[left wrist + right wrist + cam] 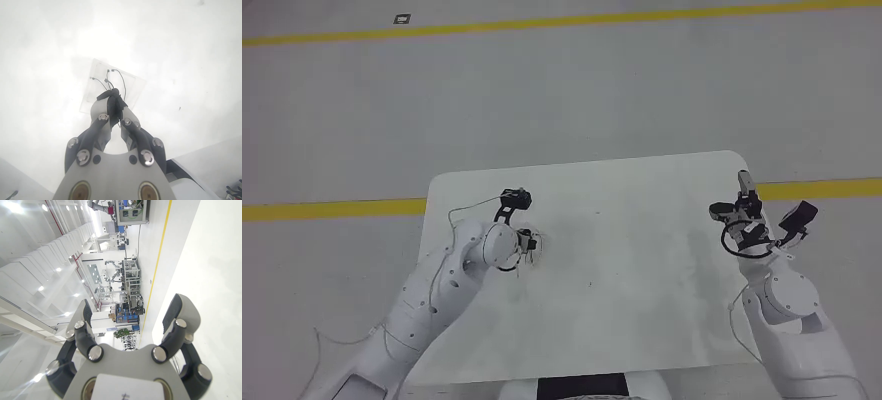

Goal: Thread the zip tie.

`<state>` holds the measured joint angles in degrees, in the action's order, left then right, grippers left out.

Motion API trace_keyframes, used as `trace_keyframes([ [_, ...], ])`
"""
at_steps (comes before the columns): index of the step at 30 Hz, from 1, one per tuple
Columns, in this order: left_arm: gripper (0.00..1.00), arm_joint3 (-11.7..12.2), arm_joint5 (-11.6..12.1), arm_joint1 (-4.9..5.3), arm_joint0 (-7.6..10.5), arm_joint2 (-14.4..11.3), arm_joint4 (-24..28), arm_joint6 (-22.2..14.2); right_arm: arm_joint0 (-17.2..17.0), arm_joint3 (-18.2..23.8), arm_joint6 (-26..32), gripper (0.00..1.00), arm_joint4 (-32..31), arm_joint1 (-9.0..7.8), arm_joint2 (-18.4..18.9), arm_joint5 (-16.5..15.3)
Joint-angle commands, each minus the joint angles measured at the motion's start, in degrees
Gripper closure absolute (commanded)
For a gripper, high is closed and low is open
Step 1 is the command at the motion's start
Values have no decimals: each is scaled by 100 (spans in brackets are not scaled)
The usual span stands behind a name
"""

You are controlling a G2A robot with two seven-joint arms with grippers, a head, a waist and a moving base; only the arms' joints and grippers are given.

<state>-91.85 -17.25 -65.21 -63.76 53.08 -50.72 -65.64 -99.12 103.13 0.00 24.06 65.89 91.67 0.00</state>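
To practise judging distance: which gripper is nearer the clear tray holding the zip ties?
Left. The left gripper is directly over the clear tray, shut on zip ties. The right gripper is open at the table's opposite edge, away from it.

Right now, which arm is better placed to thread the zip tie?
Left. The left pincer is shut on a zip tie above the tray; the right pincer is open and empty at the table edge.
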Motion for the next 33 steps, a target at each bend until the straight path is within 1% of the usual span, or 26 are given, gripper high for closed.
trace_keyframes([
  [1, 100, -186, 25, 32, -105, 77, -14, 3, 0, 0, 0, 0, 0, 0, 0, 0],
  [2, 100, -307, 57, 53, -173, 121, -37, 15, 0, 0, 0, 0, 0, 0, 0, 0],
  [4, 100, -473, 105, 81, -274, 168, -82, 8, 0, 0, 0, 0, 0, 0, 0, 0],
  [5, 100, -593, 193, 97, -330, 174, -101, -6, 0, 0, 0, 0, 0, 0, 0, 0],
  [6, 100, -652, 259, 105, -355, 165, -129, -14, 0, 0, 0, 0, 0, 0, 0, 0],
  [33, 100, -652, 259, 105, -355, 165, -129, -14, 0, 0, 0, 0, 0, 0, 0, 0],
])
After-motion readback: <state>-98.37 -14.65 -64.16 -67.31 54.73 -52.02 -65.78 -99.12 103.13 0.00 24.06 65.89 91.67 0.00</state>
